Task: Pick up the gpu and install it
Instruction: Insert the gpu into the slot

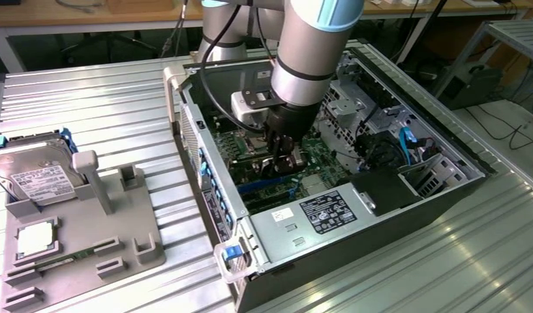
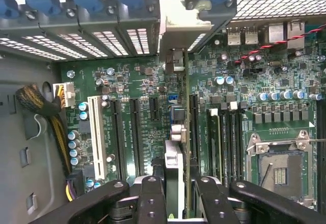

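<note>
Green motherboard (image 2: 137, 81) covers the floor of the open case (image 1: 275, 254), which lies on its side on the ribbed metal tabletop (image 1: 101, 111). The arm (image 1: 314, 45) reaches down into the case. The gripper (image 1: 279, 163) sits low, just above the board.

Wrist view:
- The fingers (image 2: 152, 198) are clamped on the gpu (image 2: 173, 163), one on each flat face.
- The card is seen edge-on, upright over the board, running from the fingers toward the rear wall of the case.
- Its silver bracket (image 2: 178, 23) sits at the rear slot openings, between the perforated covers.
- The card lies parallel to the black slots (image 2: 135, 132), between them and the memory slots. Whether its edge is seated in a slot cannot be told.
- A white slot (image 2: 97, 132) lies on the far side of the black ones, apart from the card.
- The CPU socket (image 2: 277, 168) shows its contact field.
- A yellow-and-black cable bundle (image 2: 38, 104) runs along the case wall.

Exterior view:
- A grey fixture (image 1: 136, 222) stands on the tabletop at the exterior view's left, well apart from the case.
- It carries the hard drive (image 1: 31, 176), a CPU (image 1: 36, 238) and a green memory stick (image 1: 53, 264).
- Blue cables (image 1: 410, 140) hang inside the case near the drive bay.
</note>
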Available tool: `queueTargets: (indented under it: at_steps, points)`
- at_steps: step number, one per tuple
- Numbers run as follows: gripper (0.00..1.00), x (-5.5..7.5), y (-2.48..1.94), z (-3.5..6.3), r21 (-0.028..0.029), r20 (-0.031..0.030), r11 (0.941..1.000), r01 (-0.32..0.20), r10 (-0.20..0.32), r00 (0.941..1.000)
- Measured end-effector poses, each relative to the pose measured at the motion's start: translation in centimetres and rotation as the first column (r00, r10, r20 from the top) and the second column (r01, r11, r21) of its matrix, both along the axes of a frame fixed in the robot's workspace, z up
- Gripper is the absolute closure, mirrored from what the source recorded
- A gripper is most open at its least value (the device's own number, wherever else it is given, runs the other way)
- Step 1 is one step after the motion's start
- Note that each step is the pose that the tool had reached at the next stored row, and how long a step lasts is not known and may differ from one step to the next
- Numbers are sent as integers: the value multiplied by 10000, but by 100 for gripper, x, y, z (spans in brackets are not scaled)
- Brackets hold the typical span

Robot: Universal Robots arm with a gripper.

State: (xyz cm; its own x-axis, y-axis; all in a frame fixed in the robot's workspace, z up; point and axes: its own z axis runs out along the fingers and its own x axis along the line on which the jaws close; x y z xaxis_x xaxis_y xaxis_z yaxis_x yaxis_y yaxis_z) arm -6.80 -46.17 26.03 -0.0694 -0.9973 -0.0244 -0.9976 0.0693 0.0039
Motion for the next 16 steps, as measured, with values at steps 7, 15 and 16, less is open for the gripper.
queueTargets:
  at_steps: [7,15,16]
  points:
    - [72,1,0,0,-2,0,9993,-368,368,9993]
    - [72,-49,7,0,-2,1,9994,-353,353,9994]
    - [72,-50,7,0,-2,1,9994,-353,353,9994]
